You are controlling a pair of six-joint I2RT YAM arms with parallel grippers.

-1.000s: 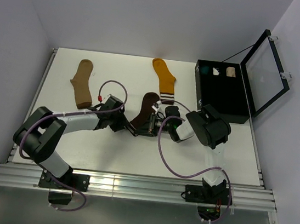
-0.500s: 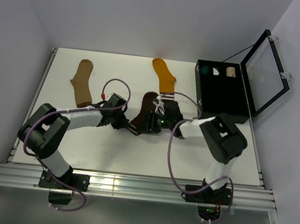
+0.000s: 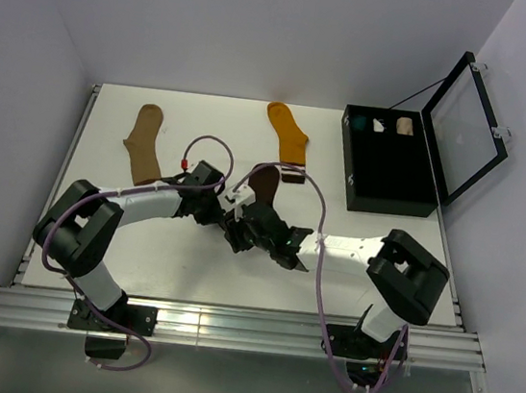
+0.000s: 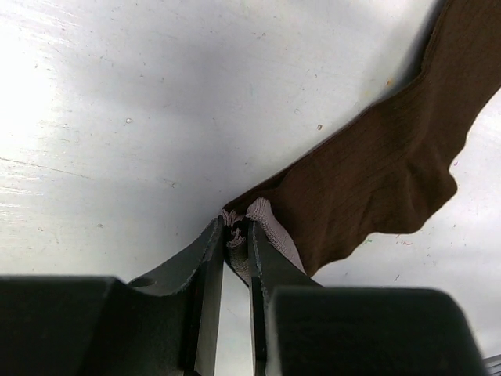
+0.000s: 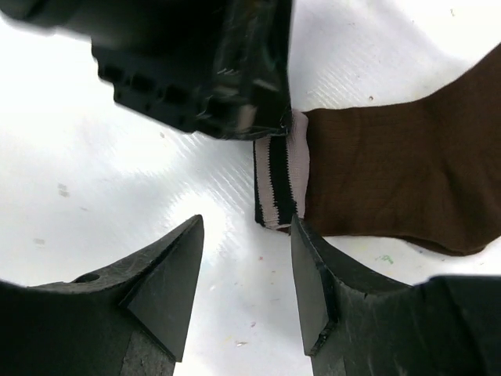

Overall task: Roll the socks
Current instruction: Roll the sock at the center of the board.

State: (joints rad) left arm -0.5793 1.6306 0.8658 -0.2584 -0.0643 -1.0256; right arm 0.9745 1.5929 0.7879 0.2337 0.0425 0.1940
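Observation:
The dark brown sock (image 3: 267, 183) lies mid-table, and its white-striped cuff (image 5: 282, 184) points toward the arms. My left gripper (image 4: 235, 233) is shut on the cuff's edge, with the brown fabric (image 4: 376, 172) trailing away to the right. My right gripper (image 5: 246, 235) hovers open just below the cuff; its right finger (image 5: 313, 282) is next to the sock's edge and nothing is between the fingers. In the top view the two grippers meet at the cuff, left (image 3: 227, 215) and right (image 3: 242, 238). The tan sock (image 3: 143, 147) and the mustard-orange sock (image 3: 288, 137) lie flat further back.
A black case (image 3: 385, 188) with its lid (image 3: 463, 116) raised stands at the back right, with small teal, white and cream bundles in its far compartments. The left gripper's body (image 5: 203, 63) fills the top of the right wrist view. Purple cables loop over both arms.
My left gripper has closed on the brown sock's cuff. My right gripper has opened, and its arm has stretched out low toward the left, coming in below the cuff.

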